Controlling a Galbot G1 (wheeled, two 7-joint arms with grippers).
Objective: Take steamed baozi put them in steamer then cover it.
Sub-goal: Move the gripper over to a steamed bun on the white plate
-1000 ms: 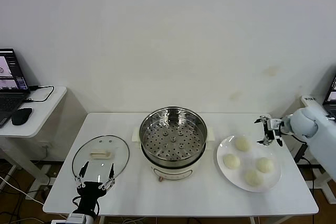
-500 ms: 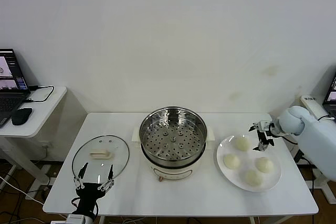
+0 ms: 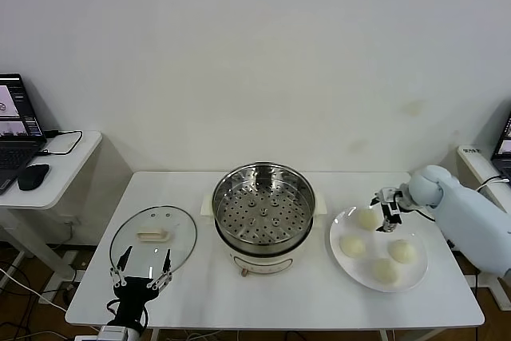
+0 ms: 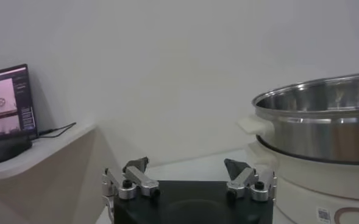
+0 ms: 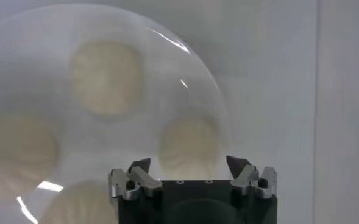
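- The white tabletop [image 3: 200,293] carried three things, all placed here relative to the steamer [image 3: 263,215].
- The steamer, a shiny steel pot with a perforated tray on a white base, stood at the middle of the tabletop.
- A round glass lid [image 3: 153,236] with a cream handle lay flat to the steamer's left, near it but apart.
- A white plate [image 3: 351,267] bearing four baozi [image 3: 352,245] lay just right of the steamer.

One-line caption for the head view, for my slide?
Right gripper open above plated baozi; steamer empty.
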